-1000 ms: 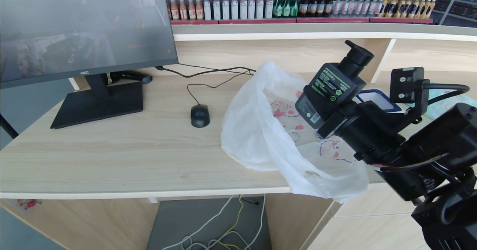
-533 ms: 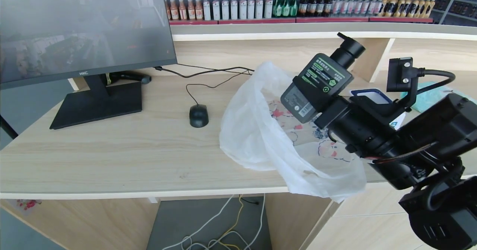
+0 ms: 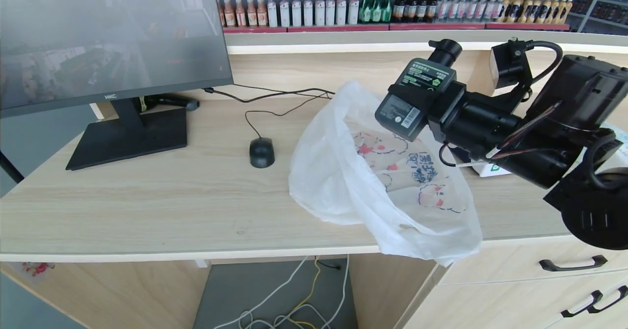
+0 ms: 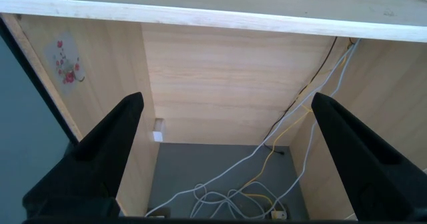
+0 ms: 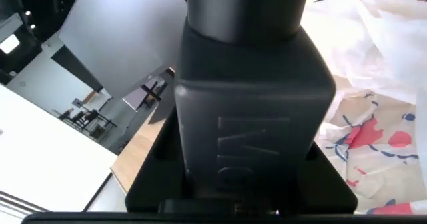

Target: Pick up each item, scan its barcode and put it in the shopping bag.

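My right gripper (image 3: 434,111) is shut on a black bottle (image 3: 414,96) with a green label and a black cap. It holds the bottle in the air over the far right side of the white shopping bag (image 3: 338,182), with the bottle's barcode end facing the monitor. The bag lies open on the counter with a cartoon-printed package (image 3: 412,167) inside. Up close in the right wrist view, the black bottle (image 5: 250,111) stands before the bag (image 5: 387,37) and the package (image 5: 373,144). My left gripper (image 4: 227,151) hangs open below the counter edge, its fingers (image 4: 110,151) wide apart.
A monitor (image 3: 108,35) on a black stand sits at the counter's left, with a mouse (image 3: 261,152) and cables near the middle. A black handheld device (image 3: 171,102) lies behind the stand. A white box (image 3: 490,169) shows behind my right arm. Drawers (image 3: 569,265) are below right.
My right arm has risen and swung up, lifting the bottle slightly left and higher over the bag and tilting it more upright. The bag and left gripper have stayed put.
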